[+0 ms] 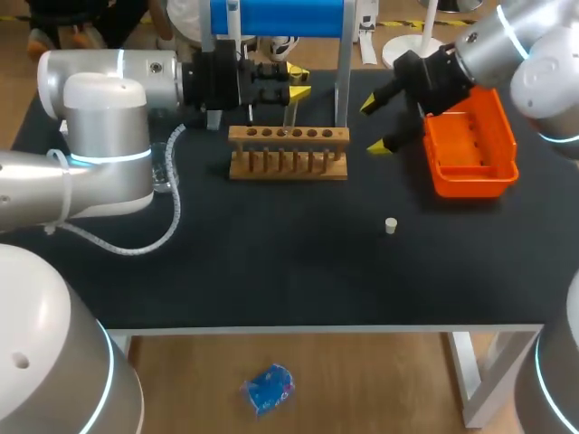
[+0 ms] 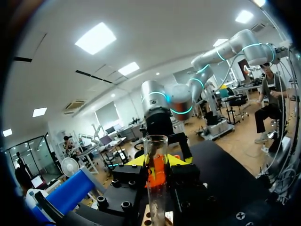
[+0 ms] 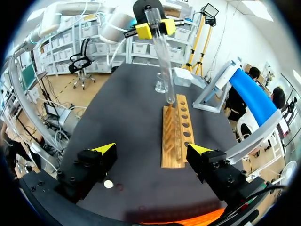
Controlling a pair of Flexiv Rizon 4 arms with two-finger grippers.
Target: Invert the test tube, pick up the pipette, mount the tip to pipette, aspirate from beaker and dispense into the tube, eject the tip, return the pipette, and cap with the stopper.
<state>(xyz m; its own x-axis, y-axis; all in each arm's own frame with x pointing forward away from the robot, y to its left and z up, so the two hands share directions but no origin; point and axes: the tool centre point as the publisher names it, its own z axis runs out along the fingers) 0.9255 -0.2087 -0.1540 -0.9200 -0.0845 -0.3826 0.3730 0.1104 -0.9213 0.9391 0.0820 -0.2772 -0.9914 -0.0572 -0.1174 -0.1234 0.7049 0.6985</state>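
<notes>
Yellow-tipped fingers of the left gripper [image 1: 297, 83] were closed on a test tube [image 1: 289, 116], one finger on each side near its upper part. The tube was clear glass, long and narrow, with an open rim at the top and a rounded lower end. It stood roughly upright with a slight tilt. No liquid could be made out inside it. Its lower end hung in the air above a wooden rack [image 1: 288, 152], near the middle of the row of holes.

The rack lay on a dark table [image 1: 271, 262], towards the far side. A small glass beaker [image 1: 165, 167] stood to the left of it, partly hidden by the left arm. A stand with a blue top [image 1: 276, 18] rose behind the rack.

The right gripper [image 1: 375, 125] hung to the right of the rack, its fingers spread wide with nothing between them. Just to its right sat an orange tray [image 1: 470, 145]. A small pale stopper [image 1: 391, 226] lay alone on the table, nearer than the tray and well apart from the rack.
</notes>
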